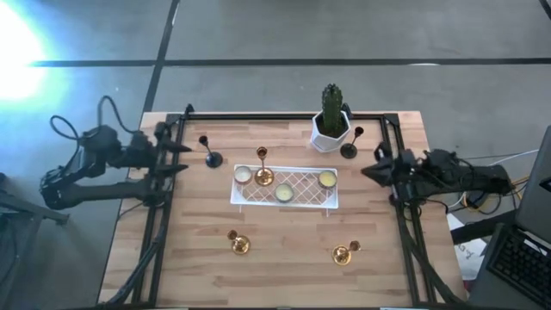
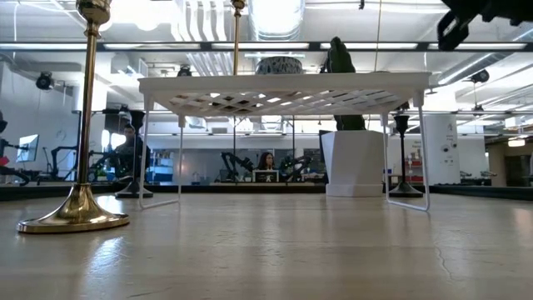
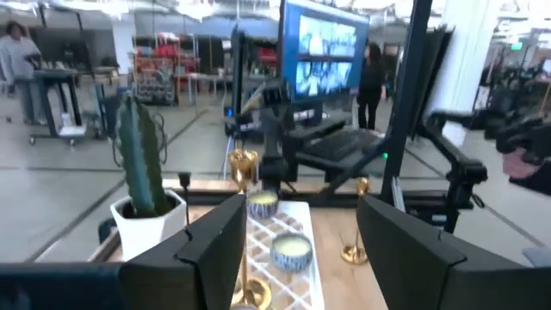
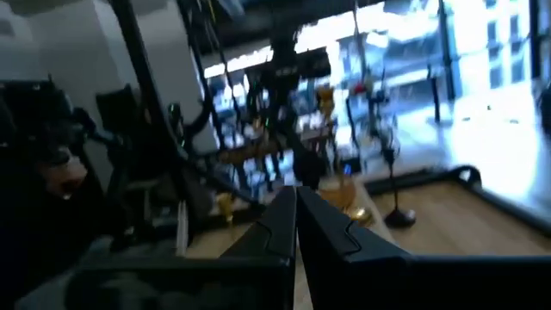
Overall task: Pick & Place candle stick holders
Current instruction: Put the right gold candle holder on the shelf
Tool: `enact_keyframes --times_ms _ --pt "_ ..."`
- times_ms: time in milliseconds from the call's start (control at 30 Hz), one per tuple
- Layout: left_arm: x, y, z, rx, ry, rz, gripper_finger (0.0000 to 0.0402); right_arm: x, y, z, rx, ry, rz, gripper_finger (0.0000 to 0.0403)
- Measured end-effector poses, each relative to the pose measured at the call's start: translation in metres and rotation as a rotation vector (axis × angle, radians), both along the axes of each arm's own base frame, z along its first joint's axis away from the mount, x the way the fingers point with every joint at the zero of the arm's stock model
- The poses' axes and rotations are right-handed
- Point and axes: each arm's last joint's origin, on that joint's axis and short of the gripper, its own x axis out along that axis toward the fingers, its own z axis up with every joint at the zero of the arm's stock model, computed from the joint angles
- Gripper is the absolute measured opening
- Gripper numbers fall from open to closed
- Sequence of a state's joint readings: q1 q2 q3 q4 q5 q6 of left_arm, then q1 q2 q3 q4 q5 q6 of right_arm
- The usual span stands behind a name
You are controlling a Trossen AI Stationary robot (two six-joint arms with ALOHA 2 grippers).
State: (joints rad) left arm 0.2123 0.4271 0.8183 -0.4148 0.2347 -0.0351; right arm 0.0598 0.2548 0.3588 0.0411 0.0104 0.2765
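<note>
One brass holder (image 1: 263,167) up on the white rack (image 1: 284,200), two on the desk (image 1: 284,258); left gripper (image 1: 182,158) jaws wide, right gripper (image 1: 372,170) jaws closed, both empty.

Gold holders (image 1: 238,244); black holders (image 1: 210,154); white lattice rack (image 1: 301,184); green cactus (image 1: 332,107).
</note>
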Motion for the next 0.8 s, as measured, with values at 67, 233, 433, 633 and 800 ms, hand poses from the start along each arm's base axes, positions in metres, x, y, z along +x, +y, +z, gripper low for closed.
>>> enact_keyframes --times_ms 67,233,433,633,800 --pt "0.000 0.000 0.000 0.004 -0.015 0.000 0.0227 0.010 0.003 0.009 0.003 0.081 0.029 0.0008" --pt "0.001 0.000 0.001 -0.009 -0.021 -0.001 0.0227 0.040 0.017 0.028 -0.044 0.331 0.036 0.0008" --pt "0.005 0.001 -0.005 -0.015 -0.001 -0.001 0.0227 0.061 0.049 0.043 -0.111 0.644 -0.077 0.0008" --pt "0.007 0.001 -0.009 0.005 0.013 -0.002 0.0227 0.047 0.084 0.059 -0.031 0.691 -0.185 0.0008" --pt "0.007 0.001 -0.009 0.009 0.012 -0.002 0.0227 0.034 0.104 0.060 0.080 0.675 -0.219 0.0008"
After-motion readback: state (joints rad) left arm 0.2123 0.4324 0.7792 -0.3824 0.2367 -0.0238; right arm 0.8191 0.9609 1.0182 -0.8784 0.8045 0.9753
